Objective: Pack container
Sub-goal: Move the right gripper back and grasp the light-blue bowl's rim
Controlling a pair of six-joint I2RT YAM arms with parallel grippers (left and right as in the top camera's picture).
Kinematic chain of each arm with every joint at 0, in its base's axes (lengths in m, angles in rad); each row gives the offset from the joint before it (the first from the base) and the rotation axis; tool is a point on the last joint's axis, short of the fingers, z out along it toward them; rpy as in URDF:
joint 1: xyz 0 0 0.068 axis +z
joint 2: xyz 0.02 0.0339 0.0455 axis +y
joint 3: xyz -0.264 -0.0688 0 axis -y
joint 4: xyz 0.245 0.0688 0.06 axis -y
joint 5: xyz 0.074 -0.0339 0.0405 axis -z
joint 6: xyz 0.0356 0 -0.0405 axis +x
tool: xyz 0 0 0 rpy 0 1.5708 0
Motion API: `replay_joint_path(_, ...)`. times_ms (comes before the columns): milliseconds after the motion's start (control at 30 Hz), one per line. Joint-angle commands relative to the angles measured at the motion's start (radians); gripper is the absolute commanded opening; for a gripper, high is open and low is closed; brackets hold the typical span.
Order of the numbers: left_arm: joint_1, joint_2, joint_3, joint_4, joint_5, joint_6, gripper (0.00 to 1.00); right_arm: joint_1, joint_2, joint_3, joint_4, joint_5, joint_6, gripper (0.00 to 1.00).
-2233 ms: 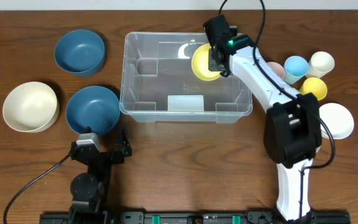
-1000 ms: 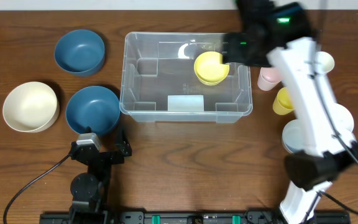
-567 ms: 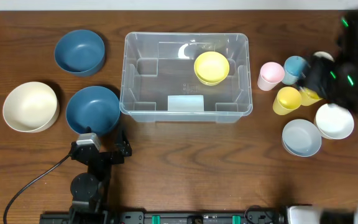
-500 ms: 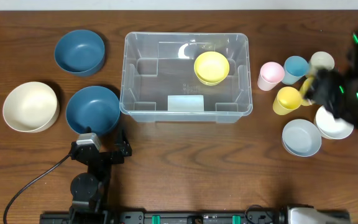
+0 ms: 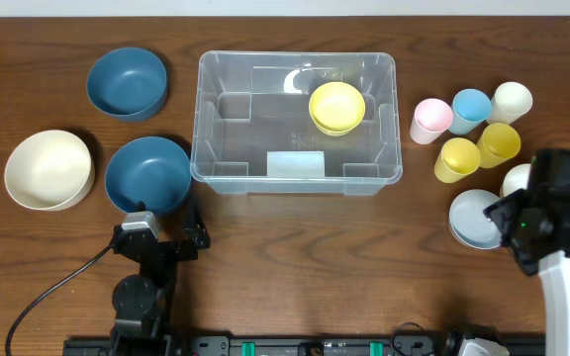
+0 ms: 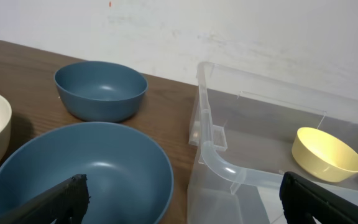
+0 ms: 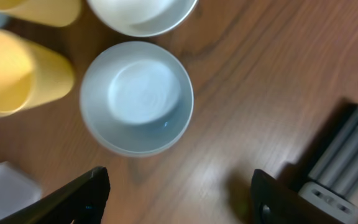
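Note:
The container (image 5: 202,119), a large clear bin, stands at the table's middle back. One yellow bowl (image 5: 336,106) rests inside it toward the right end. The left wrist view shows the bin's near corner (image 6: 229,168) and that yellow bowl (image 6: 326,154) within. My right gripper (image 5: 519,220) hovers at the front right, open and holding nothing, just short of a pale blue bowl (image 7: 137,96); the gripper (image 7: 179,199) has only tabletop between its fingers. My left gripper (image 5: 166,229) sits open at the front left, its gap (image 6: 182,208) spanning a blue bowl's rim and the bin's corner.
Two dark blue bowls (image 5: 127,82) (image 5: 147,175) and a cream bowl (image 5: 49,169) lie left of the bin. On the right stand a pink cup (image 5: 429,120), a blue cup (image 5: 471,107), a cream cup (image 5: 511,101) and two yellow cups (image 5: 457,158). A white bowl (image 5: 516,181) is partly hidden by my right arm.
My right arm let go of the yellow bowl inside the bin, swung out to the right and came forward over the pale blue bowl. The left arm stayed still.

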Motion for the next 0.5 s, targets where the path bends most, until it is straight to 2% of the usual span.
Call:
replay_joint_path(0, 0.007, -0.006, -0.023, -0.034, -0.013, 0.013, 0.98, -0.023, 0.024, -0.102, 0.083, 0.023, 0.052, 0.73)
replay_joint_path(333, 0.007, -0.006, -0.023, -0.034, -0.013, 0.013, 0.98, -0.047, 0.199, -0.231, 0.341, -0.002, 0.052, 0.67)
replay_joint_path(467, 0.007, -0.006, -0.023, -0.034, -0.013, 0.013, 0.98, -0.046, 0.281, -0.247, 0.396, -0.037, 0.052, 0.6)
